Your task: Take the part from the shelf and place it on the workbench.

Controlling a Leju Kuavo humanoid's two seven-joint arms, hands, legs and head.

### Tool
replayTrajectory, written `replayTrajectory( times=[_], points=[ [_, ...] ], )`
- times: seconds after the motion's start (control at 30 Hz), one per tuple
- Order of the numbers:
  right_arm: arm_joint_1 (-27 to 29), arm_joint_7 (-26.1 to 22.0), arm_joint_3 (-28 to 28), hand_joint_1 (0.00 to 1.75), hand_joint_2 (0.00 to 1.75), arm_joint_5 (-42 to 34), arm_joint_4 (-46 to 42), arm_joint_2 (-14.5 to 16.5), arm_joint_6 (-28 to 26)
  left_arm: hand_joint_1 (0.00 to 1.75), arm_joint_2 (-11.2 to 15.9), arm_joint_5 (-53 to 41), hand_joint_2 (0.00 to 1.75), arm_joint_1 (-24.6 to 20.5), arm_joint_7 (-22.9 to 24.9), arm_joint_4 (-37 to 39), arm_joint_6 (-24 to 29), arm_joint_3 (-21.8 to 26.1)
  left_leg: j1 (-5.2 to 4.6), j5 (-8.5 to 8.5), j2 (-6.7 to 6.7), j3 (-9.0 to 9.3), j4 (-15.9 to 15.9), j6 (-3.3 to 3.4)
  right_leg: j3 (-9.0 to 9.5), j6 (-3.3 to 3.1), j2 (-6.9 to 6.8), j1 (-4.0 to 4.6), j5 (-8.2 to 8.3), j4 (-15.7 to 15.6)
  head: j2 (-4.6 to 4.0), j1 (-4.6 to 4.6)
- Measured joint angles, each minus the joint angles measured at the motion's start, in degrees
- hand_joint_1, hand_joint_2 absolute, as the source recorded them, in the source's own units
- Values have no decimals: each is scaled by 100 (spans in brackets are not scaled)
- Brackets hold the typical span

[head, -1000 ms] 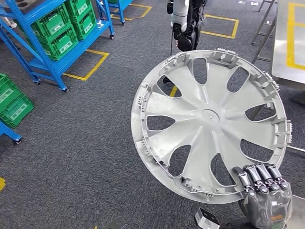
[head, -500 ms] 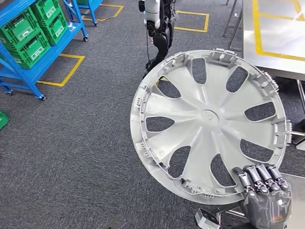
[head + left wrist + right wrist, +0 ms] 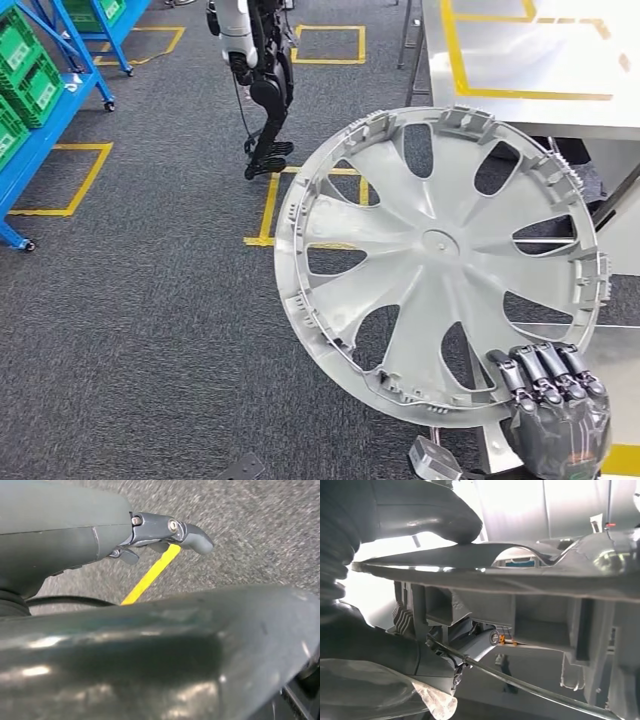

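The right hand (image 3: 558, 415) pinches the silver plastic wheel cover (image 3: 441, 262) at its rim, the white workbench (image 3: 528, 60) lying at one o'clock.

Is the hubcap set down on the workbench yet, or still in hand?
In hand: right hand grips the hubcap's lower rim, held tilted above the carpet, short of the workbench.

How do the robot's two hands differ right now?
The right hand grips the rim of the silver wheel cover, its dark fingers curled over the edge; the left hand holds nothing. The right hand is raised in front of the body, near the workbench; the left hand hangs over the grey carpet and a yellow floor line. Both are grey.
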Motion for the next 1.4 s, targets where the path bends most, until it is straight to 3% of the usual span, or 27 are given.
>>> replayTrajectory(
  times=[0.03, 0.1, 0.13, 0.17, 0.23, 0.3, 0.33, 0.37, 0.47, 0.53, 0.6, 0.67, 0.73, 0.8, 0.83, 0.87, 0.9, 0.97, 1.0, 1.07, 1.1, 1.13, 1.2, 1.27, 1.33, 1.37, 1.4],
  points=[
    [1, 0, 0, 175, 175, -1, 1, 0, 0, 0, 3, -1, 0, 0, 0, 0, -1, 0, -2, 0, -76, 36, -105, 10, -30, 33, 56, -13, 12, 3, 0, -3],
    [13, -1, -5, 175, 175, -2, 1, 0, 0, 0, 1, -3, 0, -5, 0, 0, -3, 1, 6, 0, 3, 53, -183, 25, -80, 111, 161, -35, 36, -7, 0, -13],
    [23, -1, -10, 175, 175, -1, 1, 0, -1, 0, -2, -5, 0, -9, 0, 0, -4, 2, 17, 20, 64, 64, -223, 43, -114, 141, 118, -32, 13, 13, 0, -8],
    [23, -2, -13, 175, 175, 0, 1, -1, -1, 0, -7, -9, 0, -17, 0, 0, -5, 2, 31, 42, 130, 75, -264, 64, -186, 166, 4, -21, -73, 127, 0, 15],
    [13, -4, -11, 175, 175, 1, 2, -2, -2, 0, -17, -21, 0, -24, 0, 0, -14, 2, 33, 64, 274, 83, -300, 90, -476, 206, -322, -9, -401, 708, 0, 57],
    [5, -3, -11, 175, 175, 0, 7, -2, -1, 0, -16, -34, 0, -9, 0, 0, -30, 2, 24, 59, 429, 80, -296, 99, -802, 249, -463, -22, -675, 1414, 0, 73],
    [9, -2, -13, 175, 175, 1, 10, -2, -1, 0, -13, -38, 0, -1, 0, 0, -39, 2, 23, 53, 502, 82, -294, 98, -862, 267, -486, -29, -675, 1552, 0, 74],
    [12, 0, -15, 175, 175, 1, 13, -2, 0, 0, -12, -42, 0, 0, 0, 0, -47, 2, 24, 46, 568, 86, -291, 93, -806, 280, -511, -35, -568, 1457, 0, 74],
    [4, 2, -13, 175, 175, 2, 18, -2, 0, 0, -15, -46, 0, -14, 0, 0, -72, 2, 3, -1, 720, 113, -257, 31, -195, 268, -789, -25, -97, 340, 0, 79],
    [-9, 3, -2, 175, 175, 1, 23, -2, 0, 0, -11, -46, 0, -17, 0, 0, -77, 2, -35, -29, 803, 127, -231, -21, 12, 202, -919, 4, -46, -18, 0, 70],
    [-8, 4, 3, 175, 175, 1, 32, -2, 0, 0, -10, -46, 0, -20, 0, 0, -76, 2, -41, -47, 886, 144, -222, -64, 12, 121, -816, 14, -42, -21, 0, 64],
    [-9, 3, 1, 175, 175, 1, 37, -2, 0, 0, -10, -46, 0, -28, 0, 0, -77, 2, -14, -172, 774, 115, -91, -124, 8, 46, -710, 0, -19, -32, 0, 58],
    [-17, 1, 8, 175, 175, 2, 45, -2, 0, 0, -10, -45, 0, -28, 0, 0, -77, 2, 9, -516, 542, -115, 477, -167, 6, -15, -607, -13, 1, -39, 0, 43],
    [-20, 0, 17, 175, 175, 2, 58, -2, 0, 0, -7, -44, 0, -10, 0, 0, -77, 2, 11, -845, 456, -461, 1253, -174, 3, -41, -483, -3, 5, -34, 0, 39],
    [-20, 0, 19, 175, 175, 2, 66, -2, 0, 0, -5, -44, 0, -1, 0, 0, -76, 2, 10, -870, 448, -562, 1457, -166, 4, -44, -413, 4, 5, -30, 0, 40],
    [-19, 0, 20, 175, 175, 2, 75, -2, 0, 0, -3, -44, 0, 3, 0, 0, -76, 2, 9, -776, 437, -569, 1441, -148, 8, -46, -340, 12, 5, -25, 0, 40],
    [-19, 0, 20, 175, 175, 2, 83, -2, 0, 0, -1, -44, 0, 4, 0, 0, -76, 2, 7, -581, 408, -473, 1199, -118, 14, -46, -266, 19, 6, -21, 0, 40],
    [-21, 0, 23, 175, 175, 2, 94, -2, 0, 0, 7, -40, 0, 1, 0, 0, -77, 2, 9, -159, 193, -155, 430, -34, 16, -37, -134, 35, 7, -12, 0, 44],
    [-26, 1, 26, 175, 175, 2, 99, -2, 0, 0, 11, -35, 0, 1, 0, 0, -77, 2, 11, -51, 73, -28, 115, -1, 2, -22, -74, 35, 10, -2, 0, 45],
    [-31, 5, 32, 175, 175, 1, 107, -2, -1, 0, 17, -19, 0, -3, 0, 0, -77, 2, 5, -36, -47, 56, -119, 30, -55, 39, 33, 16, 33, 6, 0, 39],
    [-29, 7, 32, 175, 175, 1, 108, -2, -1, 0, 14, -12, 0, -6, -1, 0, -77, 3, 8, -31, -6, 64, -163, 34, -80, 78, 87, 6, 50, -1, 0, 35],
    [-21, 9, 31, 175, 175, 1, 109, -2, -2, 0, 9, -6, 0, -10, -1, 0, -77, 4, 18, -12, 51, 71, -192, 44, -110, 110, 97, 1, 48, -1, 0, 31],
    [-22, 11, 30, 175, 175, 2, 112, -3, -2, 0, 0, 1, 0, -15, -7, 0, -76, 5, 49, 33, 175, 94, -272, 82, -246, 169, -95, 17, -107, 210, 0, 71],
    [-38, 16, 33, 175, 175, 3, 121, -4, -2, 0, -5, 4, 0, -6, -12, 0, -77, 5, 49, 43, 317, 101, -294, 105, -569, 227, -380, 7, -455, 873, 0, 109],
    [-41, 22, 34, 175, 175, 3, 137, -4, -2, 0, 1, 4, 0, 10, -13, 0, -79, 6, 41, 33, 467, 102, -288, 106, -857, 281, -479, -21, -654, 1481, 0, 110],
    [-38, 25, 33, 175, 175, 3, 144, -4, -2, 0, 3, 4, 0, 12, -13, 0, -79, 7, 40, 25, 532, 105, -286, 100, -865, 300, -500, -34, -603, 1508, 0, 110],
    [-34, 28, 32, 175, 175, 3, 151, -4, -2, 0, 2, 4, 0, 8, -13, 0, -79, 7, 41, 15, 590, 113, -281, 89, -751, 312, -531, -45, -455, 1300, 0, 110]
  ],
)
